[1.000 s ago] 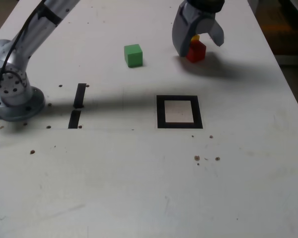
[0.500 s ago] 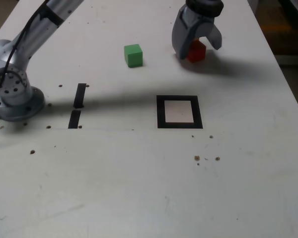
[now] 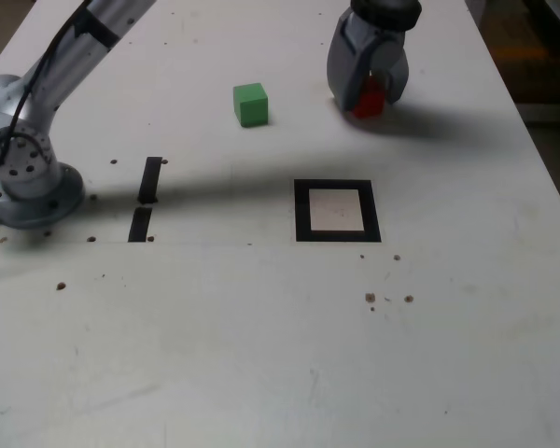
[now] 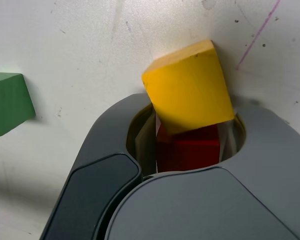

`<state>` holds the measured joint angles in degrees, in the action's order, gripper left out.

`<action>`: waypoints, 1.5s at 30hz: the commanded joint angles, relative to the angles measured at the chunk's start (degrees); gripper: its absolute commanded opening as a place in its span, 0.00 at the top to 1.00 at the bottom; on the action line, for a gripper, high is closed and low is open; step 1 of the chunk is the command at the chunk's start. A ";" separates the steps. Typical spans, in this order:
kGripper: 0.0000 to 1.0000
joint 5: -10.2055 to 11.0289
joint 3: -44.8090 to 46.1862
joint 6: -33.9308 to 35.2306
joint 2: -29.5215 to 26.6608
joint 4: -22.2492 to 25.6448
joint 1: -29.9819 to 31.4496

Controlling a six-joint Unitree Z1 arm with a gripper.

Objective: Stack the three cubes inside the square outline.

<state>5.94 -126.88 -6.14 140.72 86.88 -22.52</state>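
Gripper point(image 3: 368, 93) is clamping tight on the red cube point(image 4: 187, 148) at the tabletop's point(image 3: 261, 336) far side, yellow cube point(image 4: 188, 88) touching just beyond, so I'd be lifting straight up before carrying toward the square outline point(image 3: 337, 210).

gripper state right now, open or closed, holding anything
Gripper: closed, its fingers either side of the red cube, which sits on the table; the yellow cube lies just beyond it, not between the fingers.
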 commanded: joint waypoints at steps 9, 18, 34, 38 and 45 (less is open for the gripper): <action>0.63 -1.13 0.02 0.14 -1.70 0.46 0.18; 0.64 -0.80 8.24 1.73 -12.54 0.32 1.10; 0.68 -0.43 23.32 4.88 -22.36 -1.01 12.82; 0.68 -2.95 27.84 5.87 -22.89 -4.81 16.79; 0.68 -4.11 31.48 9.18 -22.62 -9.95 21.49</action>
<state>1.62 -95.64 2.75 118.06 76.95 -1.58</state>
